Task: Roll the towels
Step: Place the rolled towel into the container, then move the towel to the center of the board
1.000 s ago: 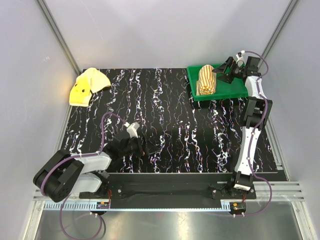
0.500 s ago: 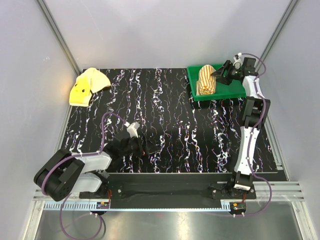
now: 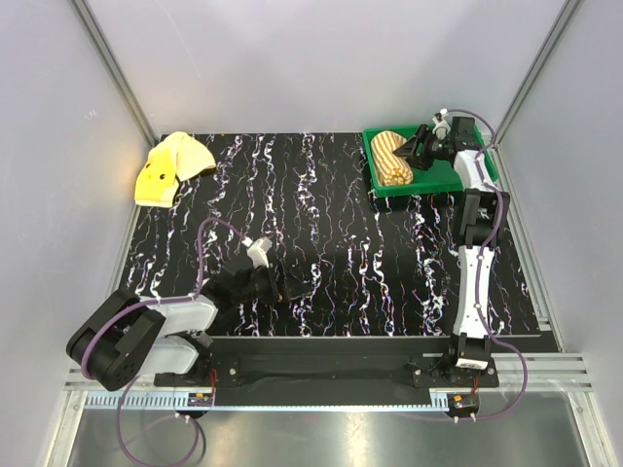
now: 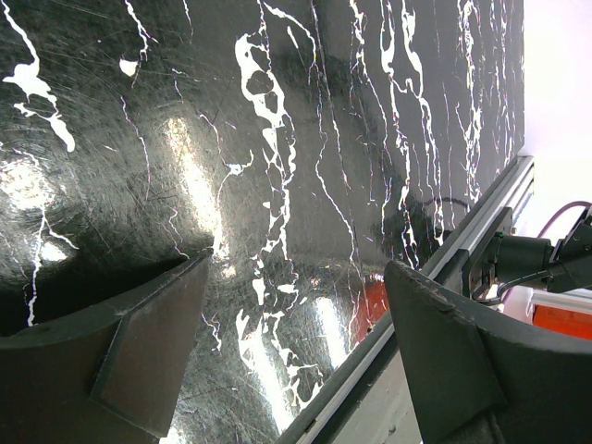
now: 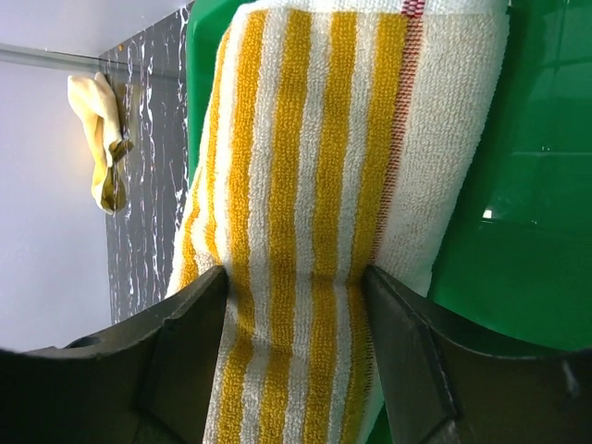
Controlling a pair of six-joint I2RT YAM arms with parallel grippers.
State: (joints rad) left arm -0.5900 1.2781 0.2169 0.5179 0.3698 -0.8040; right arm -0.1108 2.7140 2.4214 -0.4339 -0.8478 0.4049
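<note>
Orange-and-cream striped terry towel [image 3: 391,156], rolled, lies in the green plastic tray [image 3: 443,178] at the far right. A red stitched band edges it, and any lettering is unreadable. The right gripper [image 5: 296,277] clamps its sides. Far left, the cream and yellow towel [image 3: 172,165] lies crumpled on the black marbled table [image 3: 321,214]. The left gripper [image 4: 296,268], near left, has its jaws apart, holding nothing.

1. Striped towel [image 5: 305,185], in tray: looped terry cloth, rough nap, matt.
2. Tray [image 5: 527,185]: smooth green plastic, glossy, shows glare.
3. Table [image 4: 185,139], under tray: glossy black marbled top, fine scratches.
4. Cream and yellow towel [image 3: 170,170], far from tray: soft matt cloth.
</note>
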